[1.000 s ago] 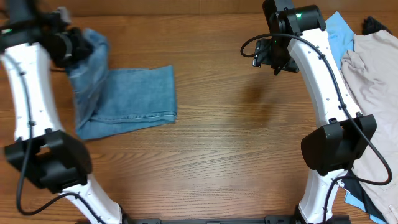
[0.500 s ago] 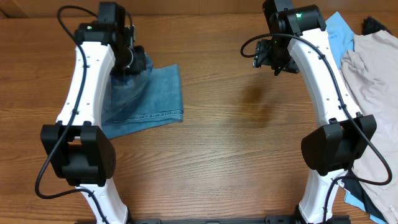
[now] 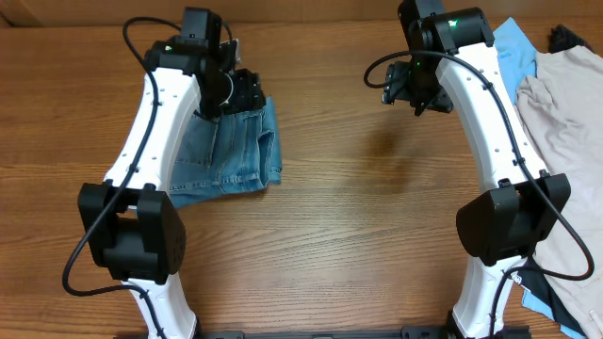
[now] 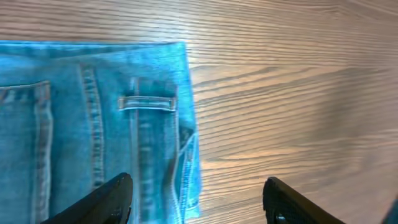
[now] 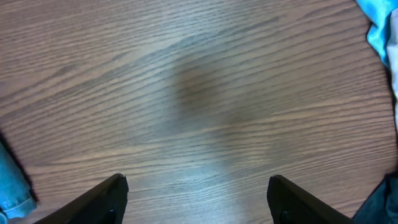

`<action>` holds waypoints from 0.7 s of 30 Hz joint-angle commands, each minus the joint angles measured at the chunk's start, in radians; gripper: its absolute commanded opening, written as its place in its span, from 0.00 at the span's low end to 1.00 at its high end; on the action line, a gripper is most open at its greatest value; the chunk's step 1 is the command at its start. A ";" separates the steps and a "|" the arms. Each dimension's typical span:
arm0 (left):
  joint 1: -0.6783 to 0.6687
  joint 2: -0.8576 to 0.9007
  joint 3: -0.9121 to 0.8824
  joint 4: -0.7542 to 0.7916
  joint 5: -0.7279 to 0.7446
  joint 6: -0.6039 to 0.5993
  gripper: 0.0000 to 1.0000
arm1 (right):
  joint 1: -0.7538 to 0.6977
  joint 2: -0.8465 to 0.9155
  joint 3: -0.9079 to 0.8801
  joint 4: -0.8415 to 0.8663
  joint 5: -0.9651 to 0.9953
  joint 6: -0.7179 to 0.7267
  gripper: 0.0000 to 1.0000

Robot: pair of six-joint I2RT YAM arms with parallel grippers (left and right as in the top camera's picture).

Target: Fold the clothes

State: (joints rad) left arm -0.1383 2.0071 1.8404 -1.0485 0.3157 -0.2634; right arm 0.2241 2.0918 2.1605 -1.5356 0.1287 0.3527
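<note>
The faded light-blue jeans [image 3: 231, 155] lie folded in a compact stack on the wooden table, left of centre. My left gripper [image 3: 247, 94] hovers over their upper right corner. In the left wrist view the waistband side with a belt loop and a pocket seam [image 4: 93, 112] fills the left half. The left gripper [image 4: 196, 199] is open, its jaws wide apart, with the jeans' right edge lying flat on the table below them. My right gripper [image 3: 415, 89] hangs open over bare wood [image 5: 198, 199], holding nothing. A corner of the jeans [image 5: 12, 180] shows at the left edge of the right wrist view.
A smooth sky-blue shirt [image 3: 513, 42] and a large beige garment [image 3: 565, 122] lie piled at the right edge, with a dark item [image 3: 570, 38] behind them. The shirt's edge [image 5: 379, 25] shows in the right wrist view. Both arm bases stand at the front.
My left arm swung from the far left to the right, dragging the jeans' end over into a smaller fold. Its jaws then opened and let go. The right arm has not moved.
</note>
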 commanded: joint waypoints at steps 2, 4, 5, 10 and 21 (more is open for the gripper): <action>0.042 -0.008 0.001 0.002 0.031 0.000 0.71 | 0.006 -0.001 0.006 -0.002 -0.163 -0.113 0.75; 0.069 -0.008 0.001 -0.011 -0.015 0.001 0.71 | 0.014 -0.001 0.005 -0.002 -0.305 -0.215 0.75; 0.089 -0.008 0.001 -0.025 -0.056 0.000 0.71 | 0.022 -0.001 0.005 -0.004 -0.372 -0.262 0.75; 0.194 -0.008 0.001 -0.091 -0.197 -0.029 0.73 | 0.092 -0.001 -0.024 0.039 -0.492 -0.330 0.78; 0.424 -0.006 -0.011 -0.174 -0.220 0.006 0.79 | 0.261 -0.001 -0.421 0.693 -0.771 -0.291 0.87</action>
State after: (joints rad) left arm 0.2665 2.0071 1.8404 -1.2137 0.1123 -0.2813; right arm 0.4561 2.0945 1.8240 -0.9539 -0.5259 0.0555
